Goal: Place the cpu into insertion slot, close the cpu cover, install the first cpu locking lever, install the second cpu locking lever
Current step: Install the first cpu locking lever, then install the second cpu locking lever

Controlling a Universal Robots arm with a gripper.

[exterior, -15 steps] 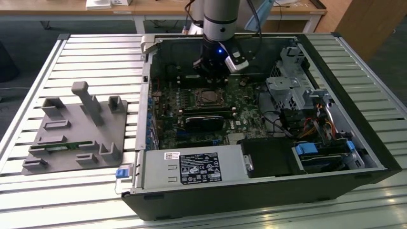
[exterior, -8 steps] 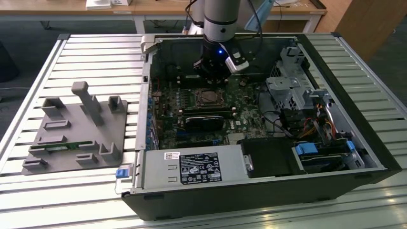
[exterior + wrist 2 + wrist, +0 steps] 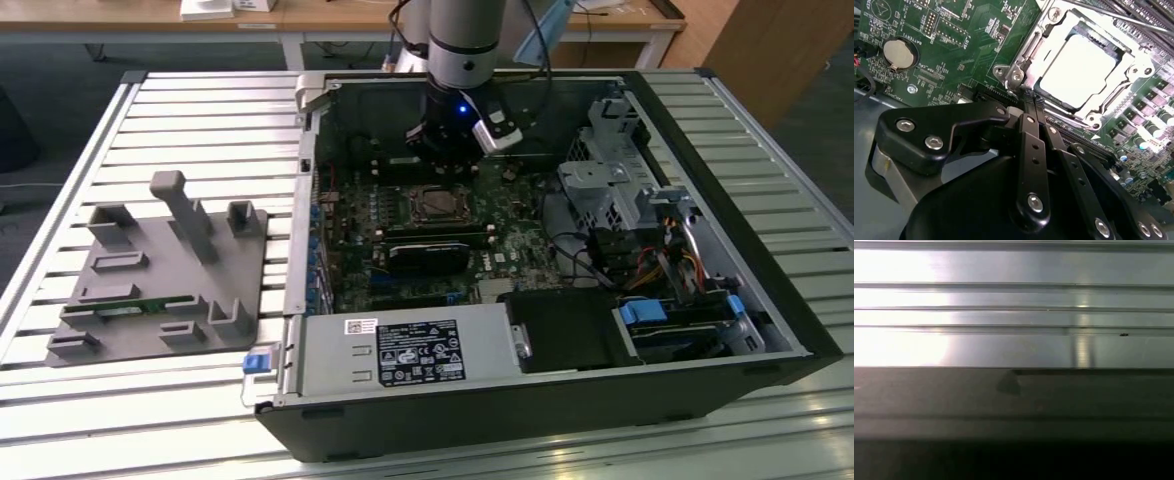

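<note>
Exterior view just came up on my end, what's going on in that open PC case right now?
A single robot arm reaches down into the open computer case, its gripper at the edge of the insertion slot on the green motherboard. In the second wrist view the fingers are shut together, holding nothing. The cpu already sits in the slot, with the cpu cover down around it. Whether either locking lever is latched cannot be told.
</note>
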